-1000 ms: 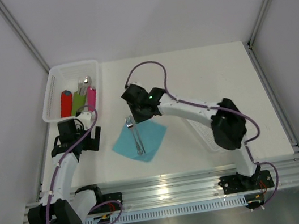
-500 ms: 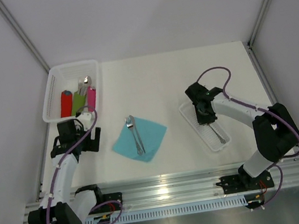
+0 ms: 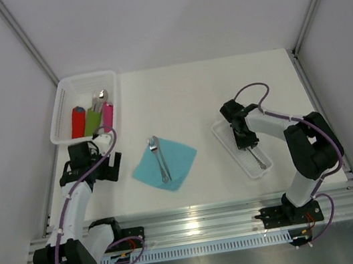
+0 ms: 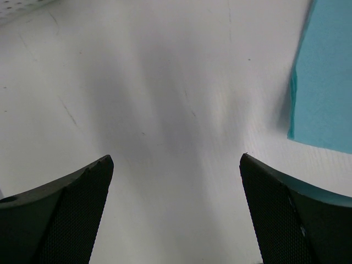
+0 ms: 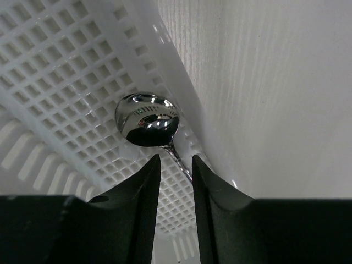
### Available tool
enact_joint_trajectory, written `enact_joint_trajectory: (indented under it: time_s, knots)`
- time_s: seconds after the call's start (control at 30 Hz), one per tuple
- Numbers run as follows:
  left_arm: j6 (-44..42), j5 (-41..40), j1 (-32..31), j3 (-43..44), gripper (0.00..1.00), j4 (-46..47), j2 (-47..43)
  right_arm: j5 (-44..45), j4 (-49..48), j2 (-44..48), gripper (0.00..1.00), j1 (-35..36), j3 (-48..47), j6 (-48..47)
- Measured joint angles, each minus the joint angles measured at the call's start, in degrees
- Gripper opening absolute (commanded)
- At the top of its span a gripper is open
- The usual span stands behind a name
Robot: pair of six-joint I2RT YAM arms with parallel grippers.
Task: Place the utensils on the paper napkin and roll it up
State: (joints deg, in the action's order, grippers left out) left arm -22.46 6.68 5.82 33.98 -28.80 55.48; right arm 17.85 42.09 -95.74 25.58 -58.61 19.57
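The teal paper napkin [image 3: 179, 161] lies flat on the table between the arms, with a silver fork [image 3: 160, 158] on it. Its edge also shows in the left wrist view [image 4: 324, 82]. A silver spoon [image 5: 147, 118] lies in the white mesh tray [image 5: 66, 82]; its handle [image 3: 257, 158] shows from above. My right gripper [image 5: 176, 159] is down in that tray [image 3: 222, 136], jaws narrowly apart on either side of the spoon's handle just behind the bowl, with a gap still showing. My left gripper [image 4: 176, 158] is wide open and empty over bare table left of the napkin.
A white basket [image 3: 63, 103] at the back left holds red, green and pink rolled napkins with cutlery tips poking out. The right arm [image 3: 301, 145] bends over the table's right side. The metal rail runs along the near edge.
My right arm left the fork on the napkin, swung right to the mesh tray and has lowered its gripper around the spoon there. The left arm has not moved.
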Motion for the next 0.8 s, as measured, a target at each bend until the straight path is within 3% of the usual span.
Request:
enact_joint_trajectory:
  time_s: [0.27, 0.43, 0.63, 0.8]
  knots:
    - [-4.74, 13.66, -0.9, 1.27, 1.0, -7.63, -0.2, 0.68, -1.53, -1.42, 0.35, -1.07, 0.33, -2.34]
    - [-5.01, 17.14, -4.07, 2.05, 0.99, -8.33, -0.04, -1.46, -2.82, -1.44, 0.32, -1.99, 1.01, -3.23]
    - [-4.76, 17.38, -4.85, 2.14, 1.0, -8.39, 1.07, -6.56, -4.24, -0.57, 0.15, -3.5, 1.84, -4.02]
    - [-4.57, 16.76, -4.85, 2.14, 1.0, -8.35, 1.07, -8.7, -4.46, -0.15, 0.08, -3.63, 1.92, -4.33]
